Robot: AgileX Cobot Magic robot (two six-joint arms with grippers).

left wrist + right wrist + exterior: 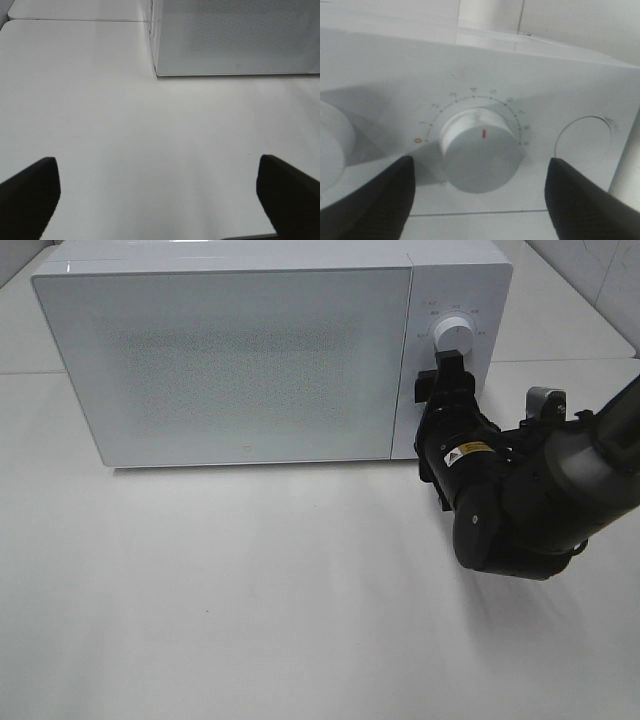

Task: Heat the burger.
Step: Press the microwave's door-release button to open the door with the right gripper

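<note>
The burger is out of view. The white microwave (260, 360) stands at the back of the table with its frosted door shut. My right gripper (441, 380) is up against the control panel, below the upper dial (455, 333). In the right wrist view it (480, 200) is open, with one dark finger (370, 200) on each side of a white timer knob (480, 156), clear of it. The knob's red mark points away from the red 0. My left gripper (160, 200) is open over bare table, short of the microwave's corner (157, 70).
The right arm's black wrist and forearm (520, 500) hang over the table in front of the panel. A second dial (330, 145) and a round button (584, 145) flank the timer knob. A white table (250, 590) lies before the microwave.
</note>
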